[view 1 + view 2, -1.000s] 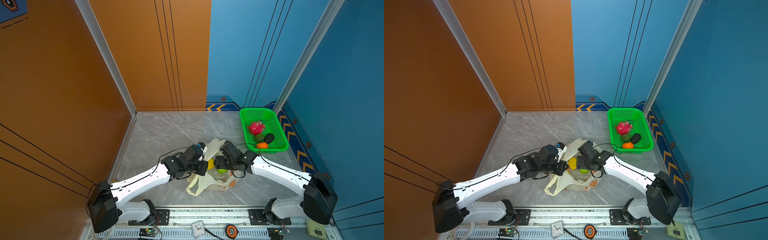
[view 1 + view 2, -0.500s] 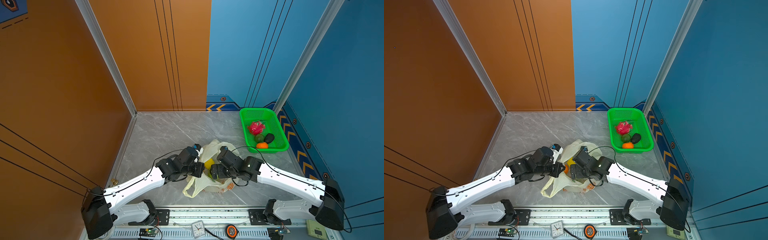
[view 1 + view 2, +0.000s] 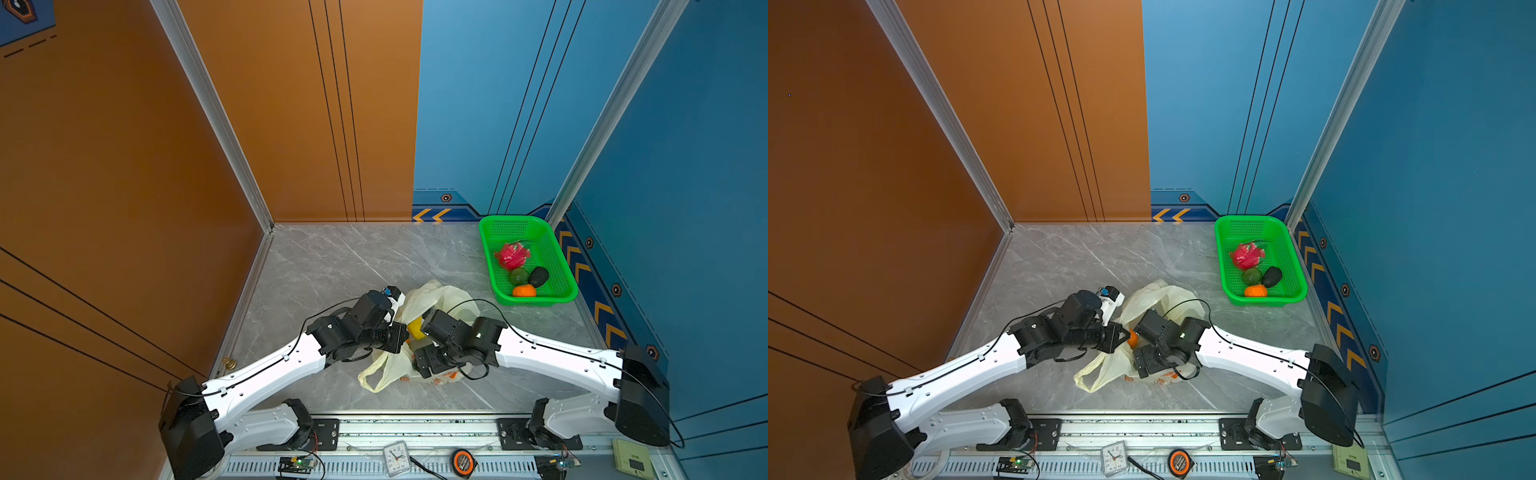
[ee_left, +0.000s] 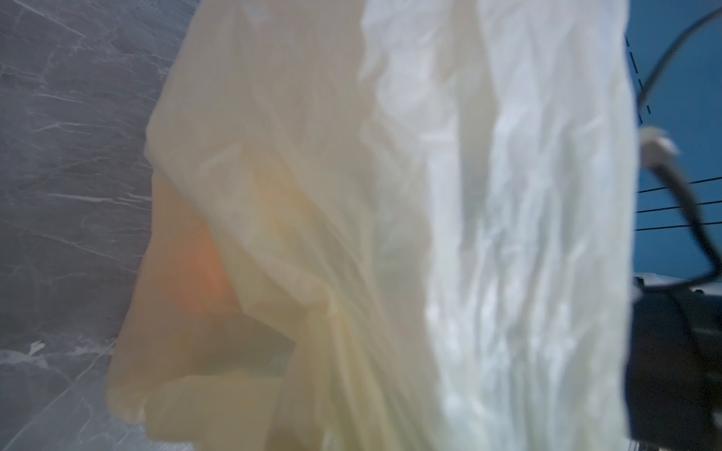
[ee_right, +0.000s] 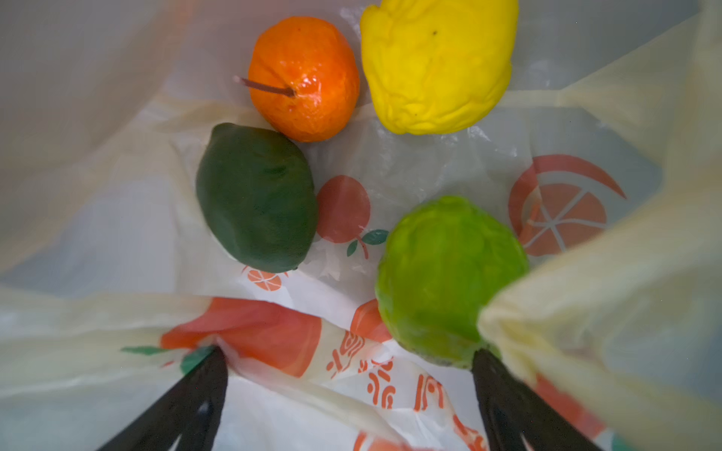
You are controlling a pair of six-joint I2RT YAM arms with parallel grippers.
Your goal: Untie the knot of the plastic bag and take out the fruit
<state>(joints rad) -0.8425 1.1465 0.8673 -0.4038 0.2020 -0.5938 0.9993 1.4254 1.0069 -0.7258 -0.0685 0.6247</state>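
Bag [image 5: 429,164] holds 4 fruits [image 5: 304,78], basket [image 3: 509,226] 4 more.

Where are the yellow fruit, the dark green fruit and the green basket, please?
yellow fruit [image 5: 437,66]: right wrist view, middle of its bumpy skin.
dark green fruit [image 5: 256,197]: right wrist view, centre of its body.
green basket [image 3: 546,249]: a top view, bare mesh floor.

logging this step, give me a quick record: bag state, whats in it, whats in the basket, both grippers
bag: plastic bag, mouth open, untied
in bag: orange with stem, yellow fruit, dark green fruit, light green fruit
in green basket: dragon fruit, green fruit, dark avocado, second orange
left gripper: shut, pinching the bag's edge
right gripper: open, inside the bag, beside the light green fruit
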